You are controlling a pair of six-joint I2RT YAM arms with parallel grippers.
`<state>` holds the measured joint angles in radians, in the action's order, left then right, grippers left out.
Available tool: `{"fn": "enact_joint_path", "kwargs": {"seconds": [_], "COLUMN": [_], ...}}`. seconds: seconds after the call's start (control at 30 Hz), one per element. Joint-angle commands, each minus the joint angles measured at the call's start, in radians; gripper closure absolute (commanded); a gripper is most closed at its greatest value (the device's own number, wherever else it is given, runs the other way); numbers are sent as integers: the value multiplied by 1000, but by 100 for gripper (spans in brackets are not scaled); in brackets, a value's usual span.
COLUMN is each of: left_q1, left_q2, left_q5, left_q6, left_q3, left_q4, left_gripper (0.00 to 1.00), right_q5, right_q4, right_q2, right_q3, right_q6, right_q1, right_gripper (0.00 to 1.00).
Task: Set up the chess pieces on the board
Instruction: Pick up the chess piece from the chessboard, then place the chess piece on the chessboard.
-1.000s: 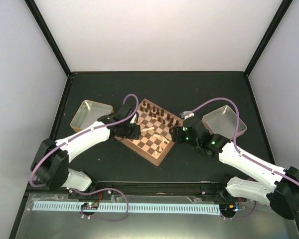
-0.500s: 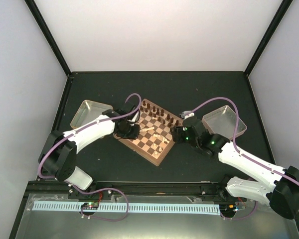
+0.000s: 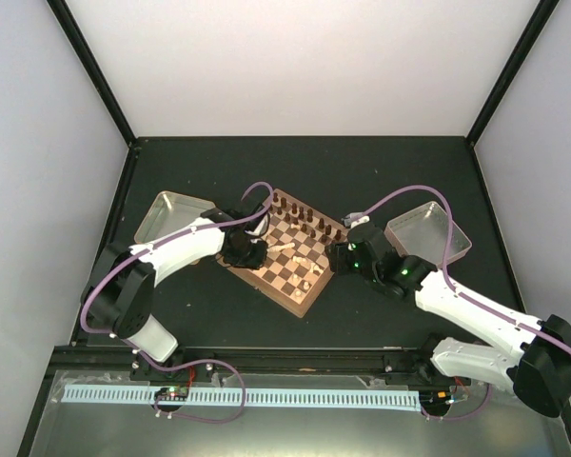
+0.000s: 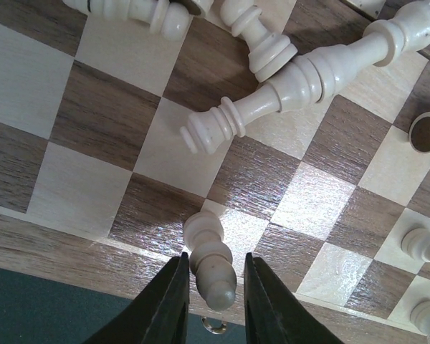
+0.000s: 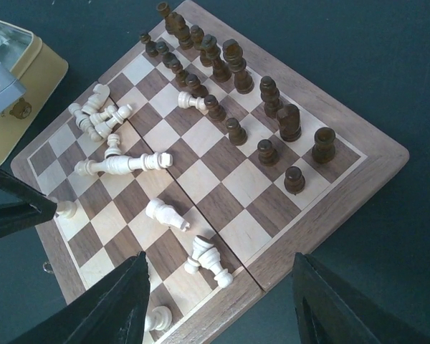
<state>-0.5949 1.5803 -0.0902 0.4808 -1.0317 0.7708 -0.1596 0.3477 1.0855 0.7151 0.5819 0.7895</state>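
Observation:
The board (image 3: 296, 302) lies turned like a diamond between the arms. Dark brown pieces (image 5: 229, 64) stand in two rows along its far side. Several cream pieces (image 5: 122, 164) lie toppled on the squares, and a few stand. My left gripper (image 4: 213, 287) is at the board's left corner, its jaws narrowly open around an upright cream piece (image 4: 208, 251), with a small gap at the right finger. That piece also shows in the right wrist view (image 5: 67, 209). My right gripper (image 5: 218, 261) is partly open and empty above the board's near right edge, over two fallen cream pieces (image 5: 211, 259).
A metal tray (image 3: 171, 217) stands left of the board and another metal tray (image 3: 428, 233) to the right. The dark table top (image 3: 362, 171) surrounds the board. A small metal clasp (image 4: 213, 327) sticks out from the board's rim under my left jaws.
My left arm's elbow has swung back towards its base while its gripper stayed at the board's left corner. The right arm has hardly moved.

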Motion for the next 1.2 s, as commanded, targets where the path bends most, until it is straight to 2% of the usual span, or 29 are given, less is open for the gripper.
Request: {"fn": "enact_joint_path", "kwargs": {"seconds": [0.0,0.27,0.47,0.6,0.87,1.17], "left_q1": [5,5,-21,-100,-213,-227], "left_q2": [8,5,-16,-15,17,57], "left_q5": [-5,-6,-78,-83,-18,67], "left_q6": [-9,-26,-38,-24,14,9], "left_q3": [-44,-48,-44,-57,-65,-87], "left_q4": [15,17,13,26,38,63], "left_gripper": [78,92,92,92,92,92], "right_q5": [-46,-58,-56,-53,-39,-31], "right_q4": [6,10,10,8,4,8], "right_q2": [1,-8,-15,-17,-14,-12], "right_q3": [13,14,8,2,-6,-5], "right_q6": [-10,-14,-8,-2,10,22], "right_q1": [-4,-3,-4,-4,-4,-3], "right_gripper": [44,45,45,45,45,46]}}
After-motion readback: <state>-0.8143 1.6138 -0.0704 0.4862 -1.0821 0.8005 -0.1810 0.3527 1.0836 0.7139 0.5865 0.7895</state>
